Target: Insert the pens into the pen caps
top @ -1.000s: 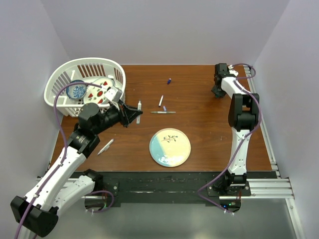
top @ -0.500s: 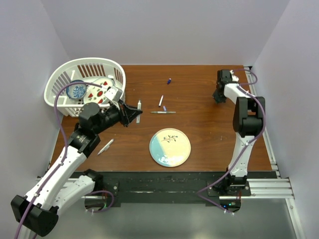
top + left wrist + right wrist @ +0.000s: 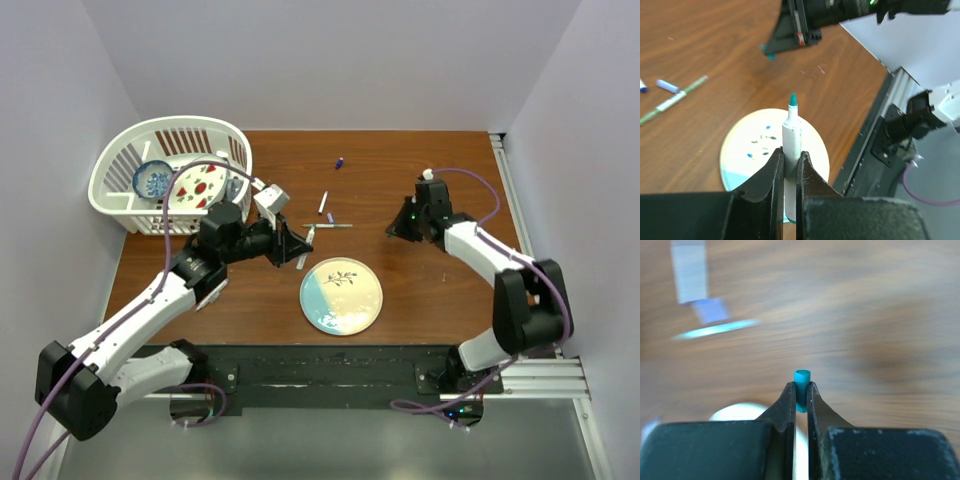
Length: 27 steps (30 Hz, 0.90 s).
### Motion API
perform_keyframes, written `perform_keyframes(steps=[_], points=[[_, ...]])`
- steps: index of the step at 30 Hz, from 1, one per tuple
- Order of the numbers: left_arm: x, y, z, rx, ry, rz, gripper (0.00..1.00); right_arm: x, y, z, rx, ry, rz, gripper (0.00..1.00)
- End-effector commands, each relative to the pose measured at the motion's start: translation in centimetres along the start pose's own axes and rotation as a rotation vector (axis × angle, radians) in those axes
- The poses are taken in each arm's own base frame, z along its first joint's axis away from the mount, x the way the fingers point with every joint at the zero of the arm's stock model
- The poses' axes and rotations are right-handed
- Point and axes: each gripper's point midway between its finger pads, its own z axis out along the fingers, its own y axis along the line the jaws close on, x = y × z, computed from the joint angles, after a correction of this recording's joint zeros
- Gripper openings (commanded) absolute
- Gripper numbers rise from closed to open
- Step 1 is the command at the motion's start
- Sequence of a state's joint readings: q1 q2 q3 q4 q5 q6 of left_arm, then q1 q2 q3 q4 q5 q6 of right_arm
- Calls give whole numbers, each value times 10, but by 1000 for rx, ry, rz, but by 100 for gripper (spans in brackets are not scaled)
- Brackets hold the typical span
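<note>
My left gripper [image 3: 298,246] is shut on a white pen [image 3: 791,135] with a teal tip and holds it above the table, tip towards the right arm. In the left wrist view the gripper [image 3: 790,161] pinches the pen's barrel over the plate. My right gripper [image 3: 392,232] is shut on a short teal cap [image 3: 801,380], whose open end sticks out past the fingertips; the gripper shows in its own view [image 3: 800,391]. A gap separates pen tip and cap. On the table lie a white pen [image 3: 323,203], a thin grey pen [image 3: 328,226], a purple cap [image 3: 330,217] and a blue cap [image 3: 340,162].
A round plate [image 3: 341,296], cream and pale blue, sits near the front middle, below both grippers. A white basket [image 3: 120,170] holding dishes stands at the back left. The table's right edge runs along a metal rail [image 3: 520,230].
My left arm swung right from beside the basket, carrying the pen towards the middle. My right arm came from the far right corner to the middle with the cap.
</note>
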<state>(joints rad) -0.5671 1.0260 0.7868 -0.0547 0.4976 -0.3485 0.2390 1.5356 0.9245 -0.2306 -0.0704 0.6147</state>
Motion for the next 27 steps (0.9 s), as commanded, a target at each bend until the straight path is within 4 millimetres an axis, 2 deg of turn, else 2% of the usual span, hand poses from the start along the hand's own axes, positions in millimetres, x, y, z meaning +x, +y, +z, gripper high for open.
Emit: perform_keyframes(steps=[1, 2, 3, 4, 5, 6, 8, 11, 15, 20, 27], points=[[-12, -31, 5, 166, -28, 42, 0, -17, 112, -72, -439, -131, -59, 0], [-12, -34, 6, 184, -28, 38, 0, -18, 131, -87, -514, -157, -57, 0], [-15, -36, 6, 195, -36, 42, 0, -25, 144, -112, -582, -203, -60, 0], [-18, -39, 6, 217, -45, 48, 0, -23, 152, -123, -626, -213, -59, 0], [-19, -42, 6, 229, -49, 41, 0, -26, 166, -141, -695, -248, -48, 0], [-19, -43, 6, 240, -52, 39, 0, -26, 172, -158, -741, -277, -45, 0], [-21, -49, 5, 279, -63, 30, 0, -25, 190, -183, -850, -317, -29, 0], [-21, -56, 3, 319, -70, 29, 0, -18, 204, -203, -962, -320, -4, 0], [-21, -54, 2, 304, -79, 30, 0, -11, 220, -216, -1025, -302, 9, 0], [-20, -52, 2, 293, -77, 33, 0, 4, 237, -221, -1045, -278, -28, 0], [-20, -51, 1, 293, -75, 24, 0, 10, 248, -228, -1065, -278, -28, 0]])
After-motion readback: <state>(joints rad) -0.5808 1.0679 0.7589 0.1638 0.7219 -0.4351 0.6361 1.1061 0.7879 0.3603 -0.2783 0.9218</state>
